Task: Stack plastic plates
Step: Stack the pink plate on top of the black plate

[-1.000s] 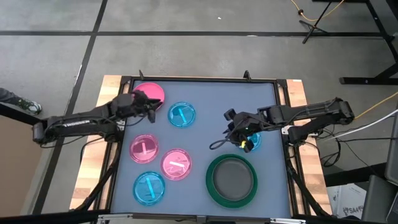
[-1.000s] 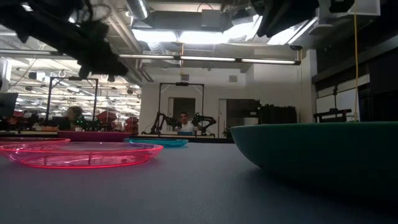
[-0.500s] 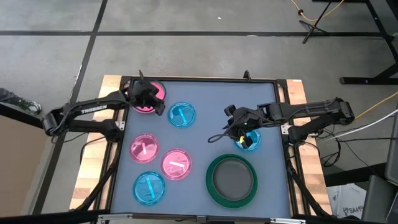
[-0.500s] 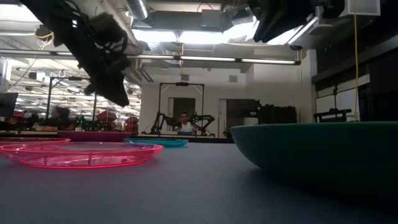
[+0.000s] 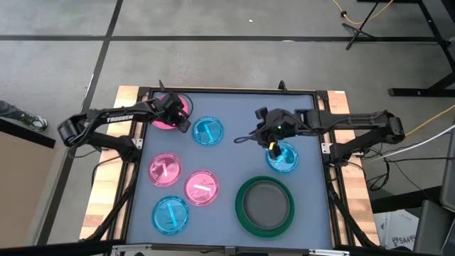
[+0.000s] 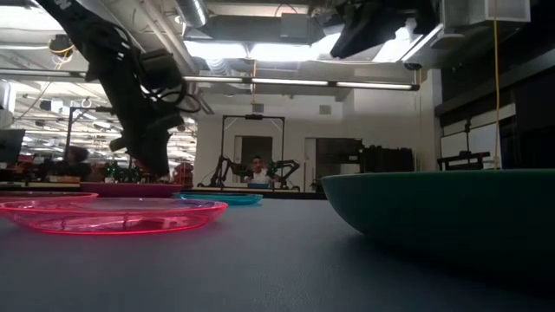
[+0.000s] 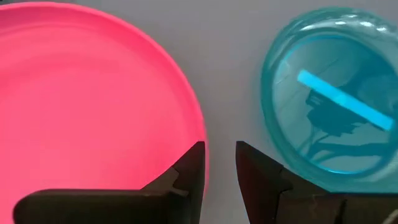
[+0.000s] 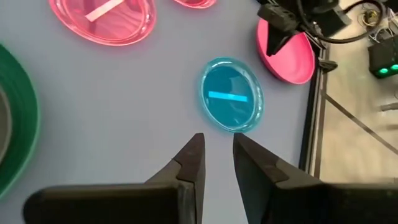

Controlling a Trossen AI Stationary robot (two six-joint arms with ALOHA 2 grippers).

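- In the high view the left gripper [image 5: 179, 114] sits at the upper left of the table, right over the near rim of the opaque pink plate [image 5: 167, 112] — the plate lies just leftward of the fingertips, with a translucent blue plate [image 5: 207, 131] just to their right.
- The left wrist view shows the fingers [image 7: 189, 168] only a narrow gap apart, empty, poised above bare table beside the pink plate's [image 7: 93, 106] edge; whether they touch it I cannot tell.
- A round plate has no long axis, so the approach, in my judgement, turns on catching that nearest rim; the left arm is clearly the nearer one.
- The right gripper [image 5: 264, 135] hangs upper centre-right, narrow and holding nothing — another blue plate [image 5: 282, 157] lies just below it.
- The large green plate [image 5: 265, 205] with the dark grey plate [image 5: 266, 203] inside sits at lower right, well apart.
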